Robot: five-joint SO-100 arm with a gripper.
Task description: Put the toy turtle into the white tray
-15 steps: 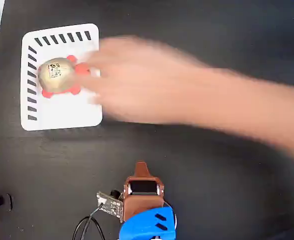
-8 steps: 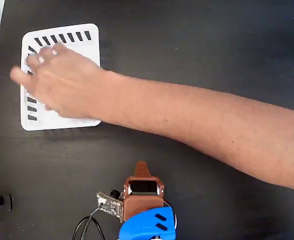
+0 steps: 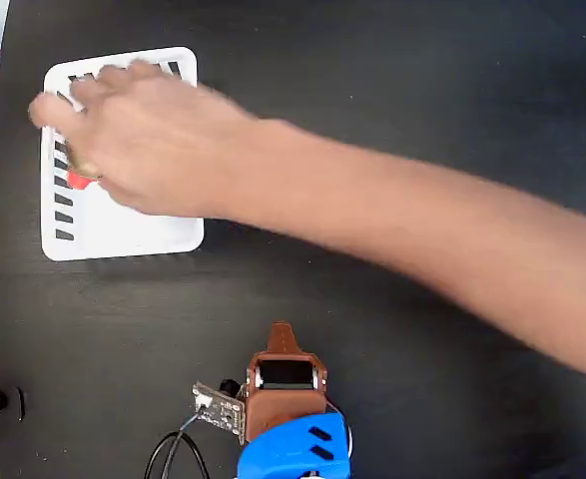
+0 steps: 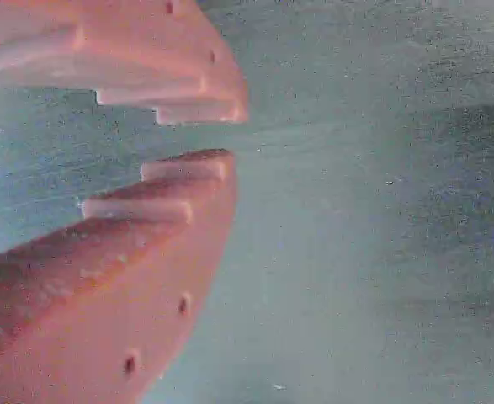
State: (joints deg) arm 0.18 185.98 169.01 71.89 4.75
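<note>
In the fixed view, a person's hand [image 3: 143,140] is seen reaching in from the right edge, with the forearm [image 3: 422,249] stretched across the black table [image 3: 422,100]. The hand is spread over the white tray [image 3: 123,235], which lies at the upper left of the table, and most of the tray's upper part is covered by it. Only a small red patch of the toy turtle [image 3: 78,180] is shown, at the left edge of the hand beside the tray's dark slots; the shell is hidden under the hand, and whether the turtle is gripped by the hand or merely covered cannot be told. The turtle is located inside the tray's outline, well apart from the gripper [image 3: 281,334] and up and to the left of its fingertips in this view. The robot arm, with a brown wrist and a blue body [image 3: 294,447], is placed at the lower middle of the table, its gripper pointed up the picture toward bare table. In the wrist view, the gripper [image 4: 217,139] is shown with two orange, ridged fingers [image 4: 146,59] entering from the left. The fingertips are held slightly parted, with a narrow gap between them, and nothing is pinched. Only the blurred table surface is seen beyond the tips.
</note>
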